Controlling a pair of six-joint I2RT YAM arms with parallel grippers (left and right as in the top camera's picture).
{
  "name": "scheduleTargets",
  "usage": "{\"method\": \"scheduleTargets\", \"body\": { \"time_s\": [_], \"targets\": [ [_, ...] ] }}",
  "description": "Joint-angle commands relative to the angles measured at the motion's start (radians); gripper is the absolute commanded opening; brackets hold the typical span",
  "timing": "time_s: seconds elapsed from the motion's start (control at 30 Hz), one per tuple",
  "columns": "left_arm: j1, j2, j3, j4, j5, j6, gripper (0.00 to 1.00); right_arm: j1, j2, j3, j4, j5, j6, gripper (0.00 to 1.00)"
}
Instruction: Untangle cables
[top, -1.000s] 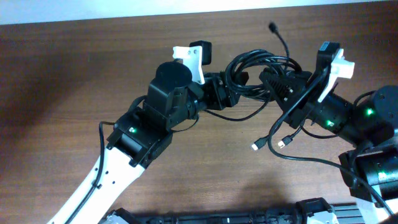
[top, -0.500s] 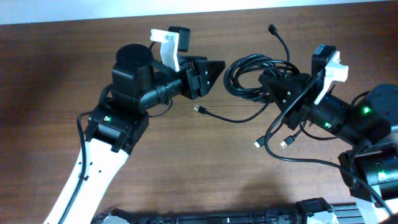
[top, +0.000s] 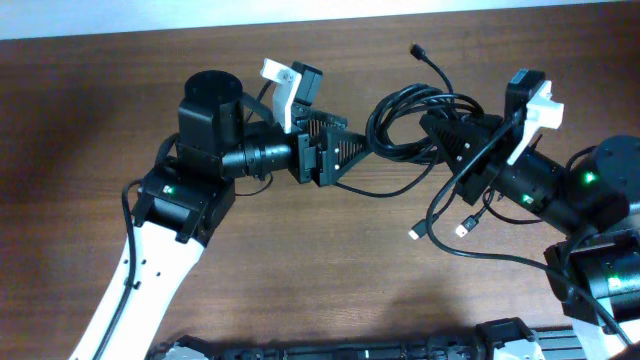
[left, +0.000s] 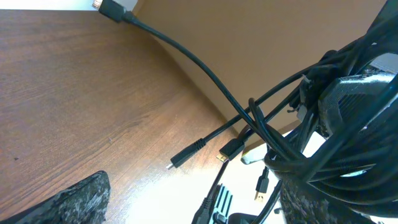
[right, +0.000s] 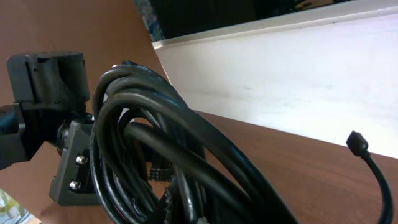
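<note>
Two-arm rig: left arm (top: 150, 270) has a white lower link, boxy black joint housings, round black motor cap (top: 211, 90), green indicator light (top: 172, 188) and white wrist bracket (top: 280, 85); left gripper (top: 355, 140) shows ribbed black wedge fingers (top: 340, 160) and two screw heads (right: 75, 160); right arm (top: 570, 195) is black, with green lights (top: 591, 180), white bracket (top: 540, 115) and thick black wiring (top: 560, 280).

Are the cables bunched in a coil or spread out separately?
Bunched: the cables loop over one another in one coil at the right gripper; only a few plug ends trail loose.

Bright, even light w/ soft shadows; wrist-cam foregrounds blurry.
</note>
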Motion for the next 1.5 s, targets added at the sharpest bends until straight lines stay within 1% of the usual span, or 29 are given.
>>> {"method": "scheduleTargets", "body": {
  "time_s": [0.0,0.07,0.23,0.27,0.3,0.33,0.37,0.43,0.5,0.57,0.6,0.67,0.73,0.83,1.03,1.17,1.23,1.3,1.37,1.47],
  "targets": [
    [-0.003,-0.01,0.005,-0.007,0.048,0.02,0.87,0.002,-0.009,0.006,0.01,0.044,0.011,0.04],
    [-0.003,-0.01,0.005,-0.044,0.053,0.021,0.87,0.002,-0.009,0.006,0.01,0.047,0.011,0.04],
    [-0.003,-0.01,0.005,-0.037,0.052,0.02,0.86,0.003,-0.009,0.006,0.01,0.046,0.016,0.04],
    [-0.003,-0.01,0.005,-0.02,0.032,0.019,0.87,0.003,-0.009,0.006,0.01,0.035,0.027,0.04],
    [-0.003,-0.01,0.005,0.01,-0.013,-0.007,0.89,0.003,-0.008,0.006,0.01,0.021,0.03,0.04],
    [-0.003,-0.007,0.005,0.031,-0.024,-0.033,0.88,0.003,-0.008,0.006,0.01,0.012,0.03,0.04],
    [-0.004,-0.003,0.005,0.052,-0.024,-0.045,0.87,0.003,-0.008,0.006,0.009,0.012,0.03,0.04],
    [-0.029,0.014,0.005,0.077,-0.028,-0.045,0.8,0.003,-0.009,0.006,0.01,0.005,0.03,0.04],
    [-0.042,0.032,0.005,0.078,-0.032,-0.045,0.8,0.003,-0.009,0.006,0.011,-0.011,0.03,0.04],
    [-0.055,0.062,0.005,0.087,-0.05,-0.093,0.8,0.003,-0.008,0.006,0.009,-0.011,0.03,0.04],
    [-0.057,0.073,0.005,0.093,-0.05,-0.103,0.79,0.003,-0.008,0.006,0.008,-0.011,0.029,0.04],
    [-0.06,0.091,0.005,0.101,-0.056,-0.105,0.74,0.003,-0.008,0.006,0.005,-0.011,0.029,0.04],
    [-0.06,0.091,0.005,0.109,-0.088,-0.109,0.74,0.003,-0.009,0.006,0.006,-0.019,0.029,0.04],
    [-0.063,0.091,0.005,0.171,-0.087,-0.182,0.73,0.003,-0.006,0.006,0.005,-0.042,0.029,0.04],
    [-0.145,0.091,0.005,0.255,-0.103,-0.187,0.74,0.003,0.037,0.006,0.007,-0.087,0.029,0.04],
    [-0.156,0.092,0.005,0.262,-0.119,-0.187,0.72,0.003,0.047,0.006,0.009,-0.102,0.029,0.04],
    [-0.156,0.091,0.005,0.274,-0.152,-0.188,0.73,0.003,0.047,0.006,0.002,-0.102,0.029,0.04],
    [-0.156,0.091,0.005,0.284,-0.209,-0.188,0.65,0.003,0.047,0.006,-0.007,-0.103,0.029,0.04],
    [-0.156,0.092,0.005,0.267,-0.325,-0.188,0.52,0.003,0.047,0.006,-0.006,-0.113,0.029,0.04],
    [-0.183,0.091,0.005,0.26,-0.467,-0.189,0.4,0.003,0.047,0.006,-0.006,-0.126,0.029,0.04]
  ]
}}
